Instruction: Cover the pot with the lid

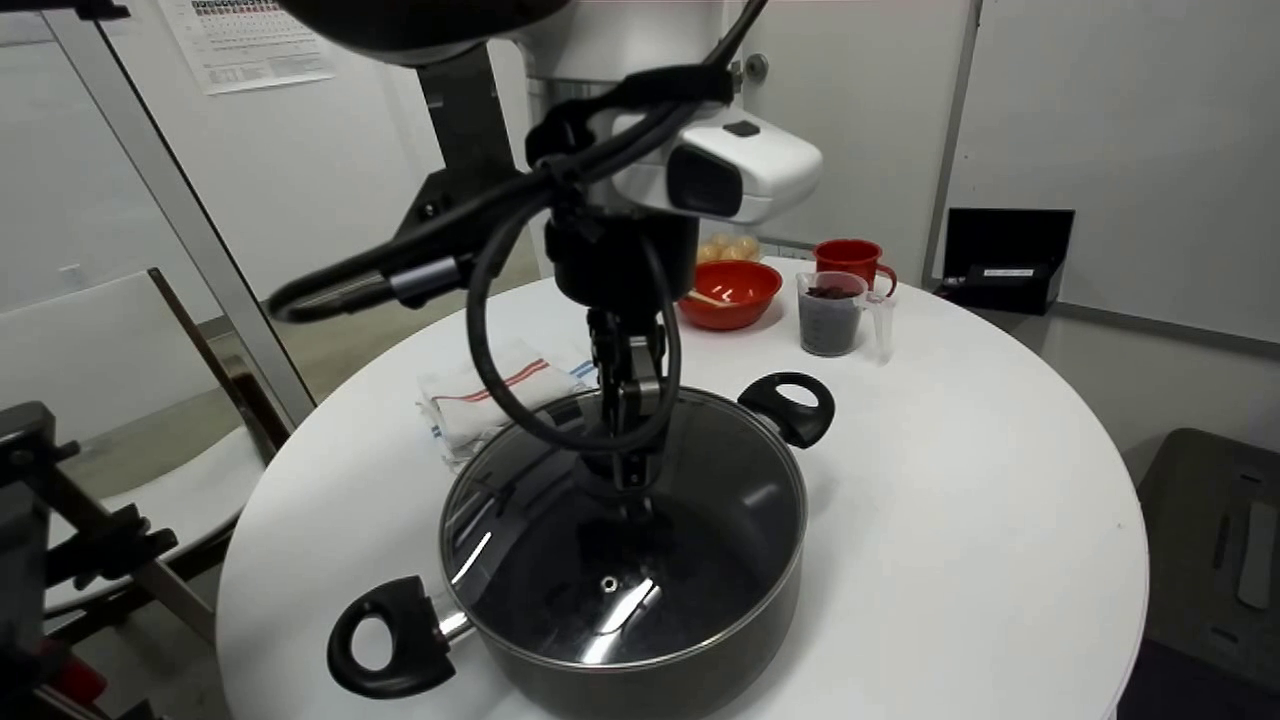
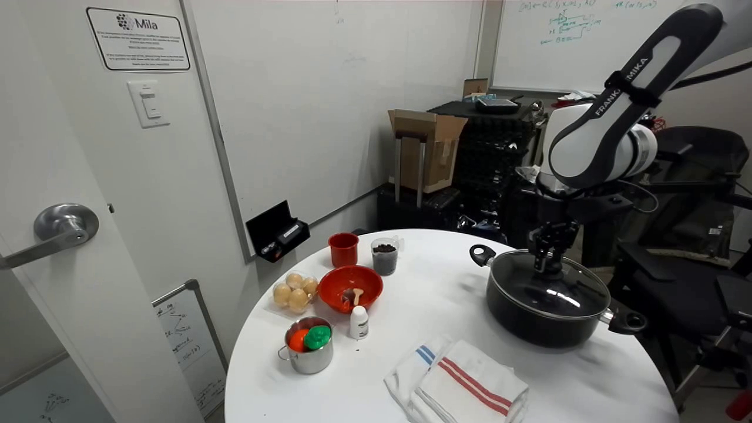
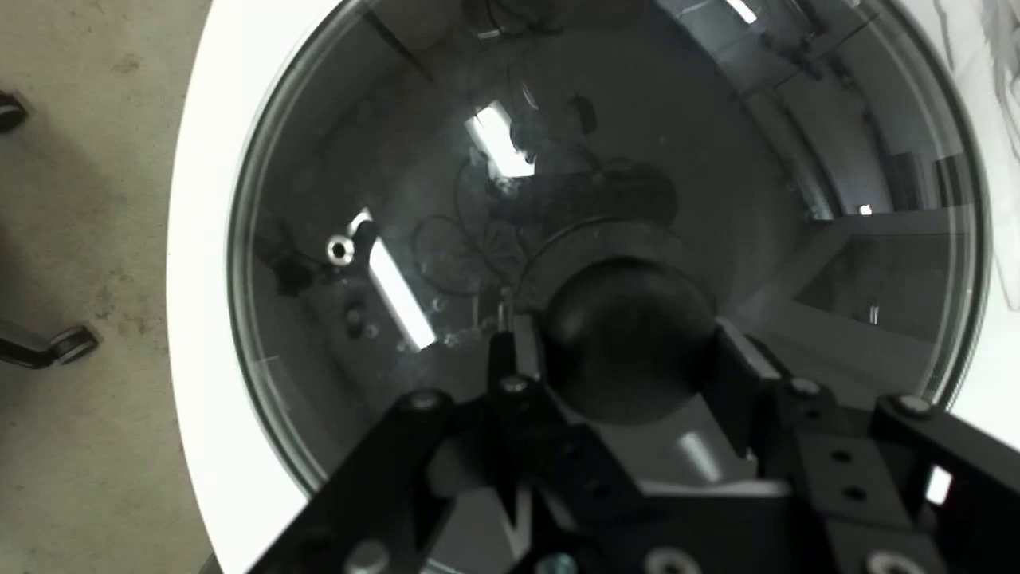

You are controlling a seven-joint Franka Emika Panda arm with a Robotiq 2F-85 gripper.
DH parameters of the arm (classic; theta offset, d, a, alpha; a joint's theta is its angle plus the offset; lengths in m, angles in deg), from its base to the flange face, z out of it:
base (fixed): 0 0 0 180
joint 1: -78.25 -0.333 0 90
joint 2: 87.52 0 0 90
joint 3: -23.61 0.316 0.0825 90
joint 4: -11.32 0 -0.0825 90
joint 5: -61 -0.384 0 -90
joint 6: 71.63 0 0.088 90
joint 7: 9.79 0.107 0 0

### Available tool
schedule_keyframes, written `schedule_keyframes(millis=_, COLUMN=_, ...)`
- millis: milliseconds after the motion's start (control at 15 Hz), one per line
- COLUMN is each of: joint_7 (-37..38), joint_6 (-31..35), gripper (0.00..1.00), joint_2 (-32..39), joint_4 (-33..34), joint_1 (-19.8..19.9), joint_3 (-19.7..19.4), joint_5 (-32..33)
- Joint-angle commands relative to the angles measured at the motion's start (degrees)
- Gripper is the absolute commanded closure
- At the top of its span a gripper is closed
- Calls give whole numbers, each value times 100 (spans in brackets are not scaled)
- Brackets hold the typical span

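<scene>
Franka arm (image 2: pixel 587 147) hangs wrist-down over the big black pot (image 2: pixel 529 323), its top cut off in both exterior views. The glass lid (image 1: pixel 640 555) is on the pot, gripper (image 3: pixel 633 347) clamped on its black knob (image 3: pixel 629 319), I think; the wrist view's dark there. Red bowl (image 2: pixel 338 282) has a tan utensil (image 2: pixel 357 295), steel cup (image 2: pixel 314 361) a red blob (image 2: pixel 297 339) and green blob (image 2: pixel 317 337), measuring cup (image 2: pixel 385 264) dark bits (image 2: pixel 385 248).

free: tbl (image 2: pixel 435 282) btwn pot (image 2: pixel 531 329) & bowl (image 2: pixel 332 289) | obst: towels (image 2: pixel 470 382) | abv lid (image 1: pixel 700 570): grpr (image 3: pixel 629 344)
</scene>
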Motion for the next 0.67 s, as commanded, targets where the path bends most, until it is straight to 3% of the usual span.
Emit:
schedule_keyframes(millis=0, joint_7=110, joint_6=-123, gripper=24, joint_2=-130, joint_4=-65, joint_1=-138, joint_3=-115, joint_5=69)
schedule_keyframes(millis=67, joint_7=119, joint_6=-66, gripper=23, joint_2=-147, joint_4=-103, joint_1=-165, joint_3=-121, joint_5=75)
schedule_keyframes(millis=267, joint_7=184, joint_6=112, gripper=3, joint_2=-240, joint_4=-243, joint_1=-296, joint_3=-139, joint_5=108)
schedule_keyframes(millis=600, joint_7=480, joint_6=921, gripper=0, joint_2=-595, joint_4=-877, joint_1=-908, joint_3=-180, joint_5=307)
